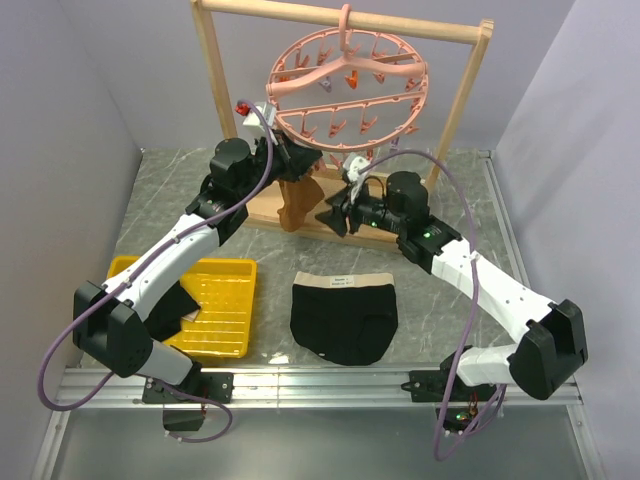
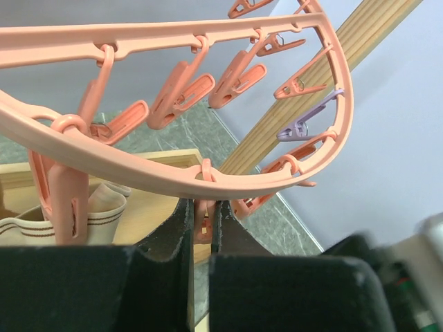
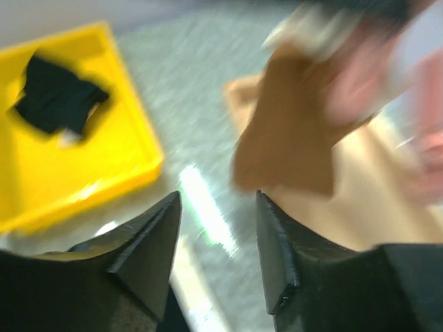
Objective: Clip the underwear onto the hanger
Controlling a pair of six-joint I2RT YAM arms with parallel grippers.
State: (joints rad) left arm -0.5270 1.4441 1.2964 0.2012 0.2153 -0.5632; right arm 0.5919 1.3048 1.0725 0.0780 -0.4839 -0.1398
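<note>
The underwear (image 1: 343,318), black with a tan waistband, lies flat on the table in front of the arms, and no gripper touches it. The pink hanger (image 1: 345,85) hangs by its hook from the wooden frame. My left gripper (image 1: 283,150) is raised at the hanger's lower left rim. In the left wrist view the left gripper (image 2: 202,209) is shut on a pink clip peg (image 2: 202,225) just under the ring (image 2: 173,176). My right gripper (image 1: 335,215) is open and empty beside a hanging brown garment. The right wrist view is blurred and shows the right gripper (image 3: 218,200) with its jaws apart.
A brown-and-cream garment (image 1: 300,200) hangs from the hanger over the frame's base; it also shows in the left wrist view (image 2: 104,207). The pale wooden frame (image 1: 215,70) stands at the back. A yellow tray (image 1: 228,320) at the front left holds a black cloth (image 1: 165,310).
</note>
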